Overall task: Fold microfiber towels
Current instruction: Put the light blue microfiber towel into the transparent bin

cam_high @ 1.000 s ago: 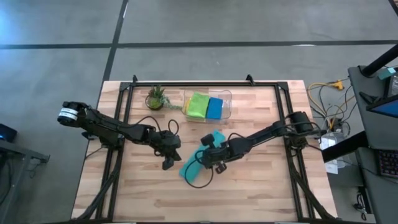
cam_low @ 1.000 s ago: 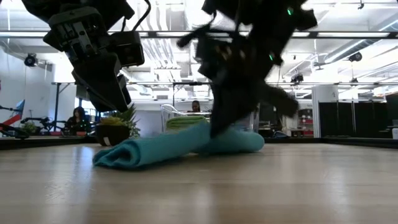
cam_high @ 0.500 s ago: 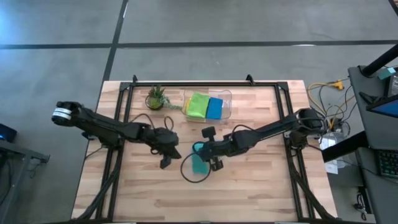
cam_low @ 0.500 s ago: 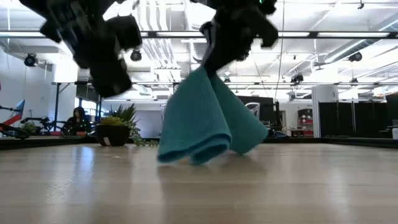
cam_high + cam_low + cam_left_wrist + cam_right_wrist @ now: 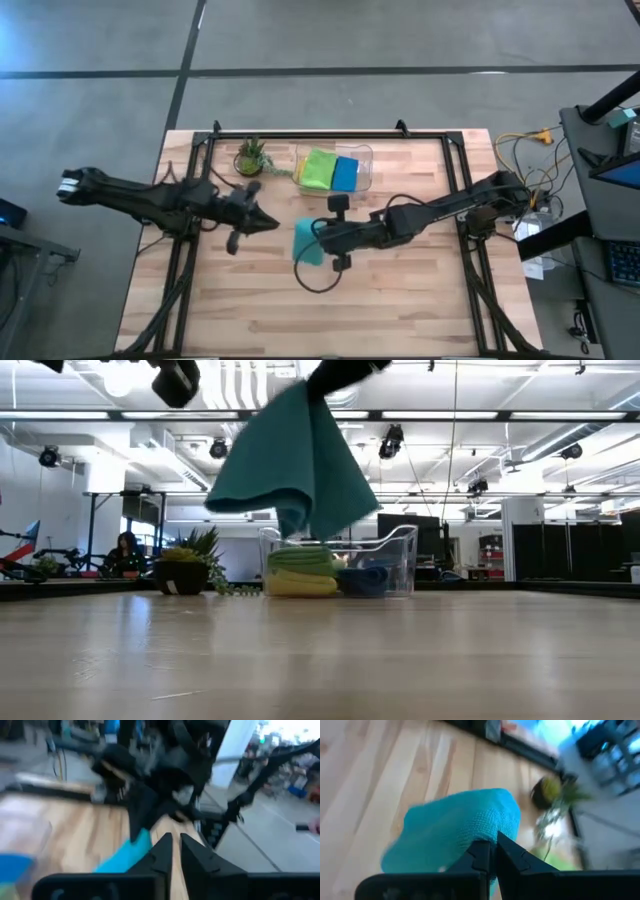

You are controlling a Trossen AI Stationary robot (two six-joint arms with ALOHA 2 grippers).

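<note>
We look down on a wooden table (image 5: pixel 400 310) with two dark robot arms reaching toward its middle. Near the centre of the frame the right gripper (image 5: pixel 322 238) is pinched closed on a teal towel (image 5: pixel 306 243), a soft plain cloth that shows from above as a small bunched patch. From table height, the teal towel (image 5: pixel 290 460) hangs in the upper middle of the frame, clear of the tabletop, draping down in loose folds from a pinched top corner and spreading wider toward its lower edge. In the right wrist view the cloth (image 5: pixel 455 832) bulges just ahead of the closed fingertips, its fine woven texture visible.

The left gripper (image 5: pixel 272 222) sits left of centre, just beside the towel, its fingers almost together and holding nothing.

Toward the upper middle of the overhead frame stands a clear plastic bin (image 5: pixel 366 152). Inside lie a lime green towel (image 5: pixel 318 168) and a blue towel (image 5: pixel 345 173), side by side. From table height we also see a yellow towel (image 5: pixel 295 586) under the green one. A small potted plant (image 5: pixel 250 156) stands left of the bin.
</note>
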